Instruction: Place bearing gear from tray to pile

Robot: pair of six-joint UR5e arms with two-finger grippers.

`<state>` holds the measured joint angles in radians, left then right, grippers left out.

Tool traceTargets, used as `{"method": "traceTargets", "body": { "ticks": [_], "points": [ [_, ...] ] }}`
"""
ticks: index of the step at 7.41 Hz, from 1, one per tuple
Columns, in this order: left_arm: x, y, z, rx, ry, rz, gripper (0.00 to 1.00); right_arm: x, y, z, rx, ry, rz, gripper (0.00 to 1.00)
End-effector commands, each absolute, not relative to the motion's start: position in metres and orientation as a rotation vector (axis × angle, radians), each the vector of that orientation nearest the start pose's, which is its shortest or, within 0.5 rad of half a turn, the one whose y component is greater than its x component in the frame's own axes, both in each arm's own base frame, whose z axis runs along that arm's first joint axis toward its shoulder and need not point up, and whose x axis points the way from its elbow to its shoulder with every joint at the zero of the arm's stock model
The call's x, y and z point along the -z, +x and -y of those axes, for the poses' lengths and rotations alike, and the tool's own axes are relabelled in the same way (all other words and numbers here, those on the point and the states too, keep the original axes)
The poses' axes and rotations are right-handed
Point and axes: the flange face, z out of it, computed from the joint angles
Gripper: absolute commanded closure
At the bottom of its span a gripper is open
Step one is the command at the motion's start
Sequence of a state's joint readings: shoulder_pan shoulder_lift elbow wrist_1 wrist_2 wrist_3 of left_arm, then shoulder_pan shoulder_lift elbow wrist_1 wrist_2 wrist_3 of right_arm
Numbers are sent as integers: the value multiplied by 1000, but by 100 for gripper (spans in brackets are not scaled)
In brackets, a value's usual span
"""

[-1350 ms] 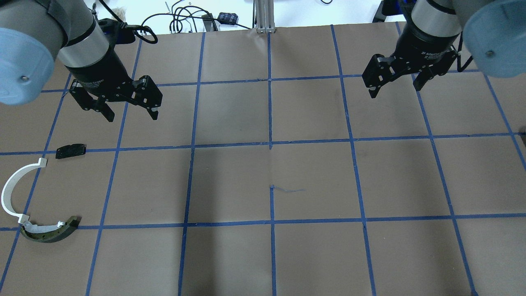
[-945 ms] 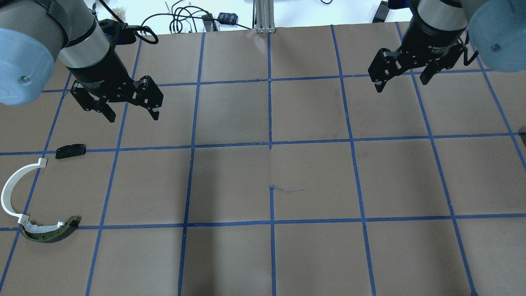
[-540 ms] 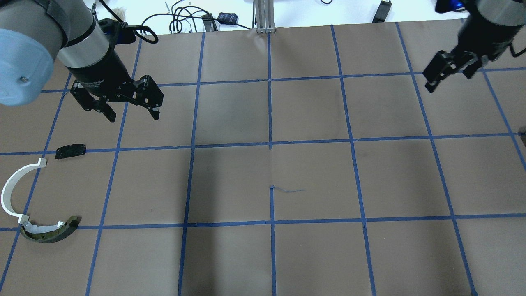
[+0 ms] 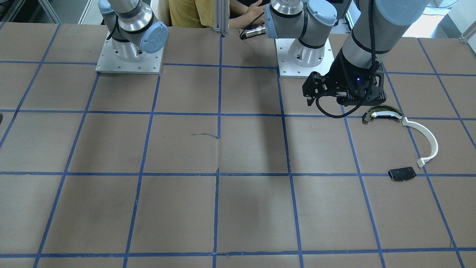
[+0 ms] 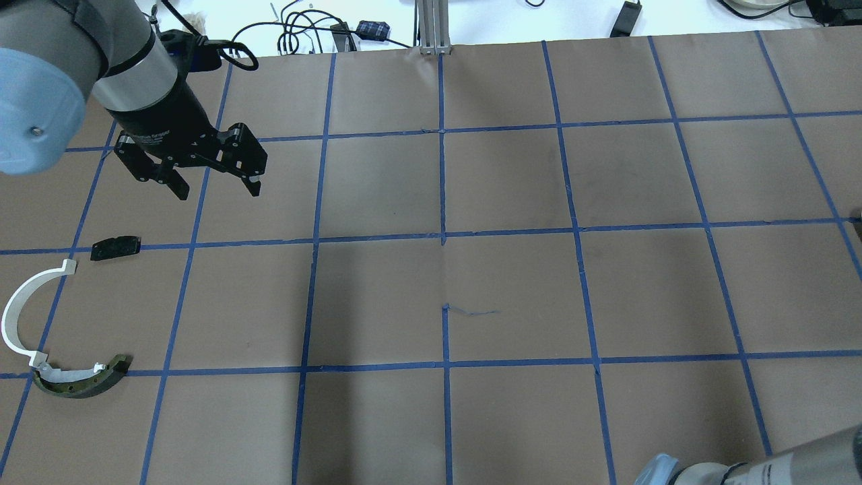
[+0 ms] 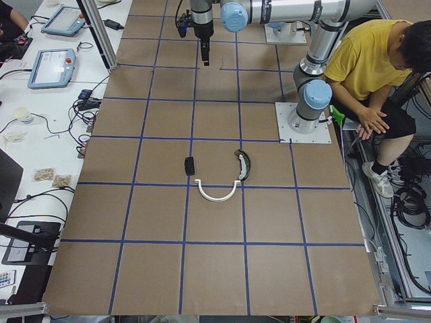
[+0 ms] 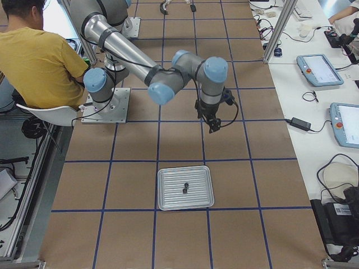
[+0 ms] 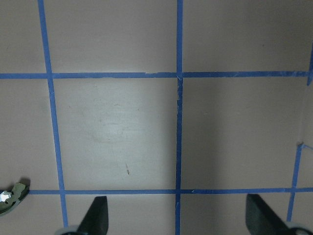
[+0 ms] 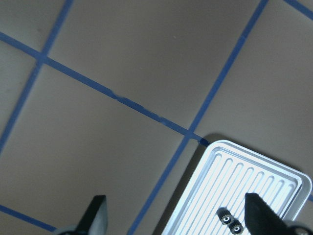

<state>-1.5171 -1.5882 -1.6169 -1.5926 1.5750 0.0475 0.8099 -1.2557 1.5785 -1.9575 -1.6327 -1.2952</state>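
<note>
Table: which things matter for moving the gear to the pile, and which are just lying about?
Job: gear; tray; pile of white arc, olive piece and black plate; right claw, open.
Lying about: cables; tablets on the side bench.

Silver arms point(image 7: 128, 49), pale-blue joint caps point(image 4: 154, 37), black fingers point(image 5: 175, 182).

So the left gripper point(image 5: 218, 193) hangs over the worktop point(image 5: 512, 289) up by the far left corner, jaws wide apart, nothing between them. Along the left edge there's a flat black plate point(image 5: 116, 247), then a white arc strip point(image 5: 9, 316), whose lower end touches an olive-edged curved piece point(image 5: 81, 385). A bit of the right arm point(image 5: 774, 465) pokes in at the near right corner.
</note>
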Motion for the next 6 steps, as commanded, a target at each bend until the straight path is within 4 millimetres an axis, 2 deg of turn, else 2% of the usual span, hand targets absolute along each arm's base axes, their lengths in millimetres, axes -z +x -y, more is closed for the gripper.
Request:
{"method": "traceTargets", "body": {
  "ticks": [1,2,3,4,5,6],
  "points": [
    [-455,-106,496,-135,-9,-3138,0,-280,-438,492,-40,-1043,-3089,0],
    [-454,-106,496,-140,-9,-3138,0,-242,-450,499,-52,-1216,-3012,0],
    [-455,-106,496,-135,-9,-3138,0,-223,-458,500,-59,-1338,-2973,0],
    [-455,-106,496,-135,-9,-3138,0,-207,-470,487,-90,-1482,-2870,0],
    [-454,-107,496,-137,-7,-3138,0,-185,-481,479,-85,-1548,-2800,0],
    [-454,-106,496,-137,-9,-3138,0,-176,-483,476,-90,-1532,-2791,0]
  ]
}}
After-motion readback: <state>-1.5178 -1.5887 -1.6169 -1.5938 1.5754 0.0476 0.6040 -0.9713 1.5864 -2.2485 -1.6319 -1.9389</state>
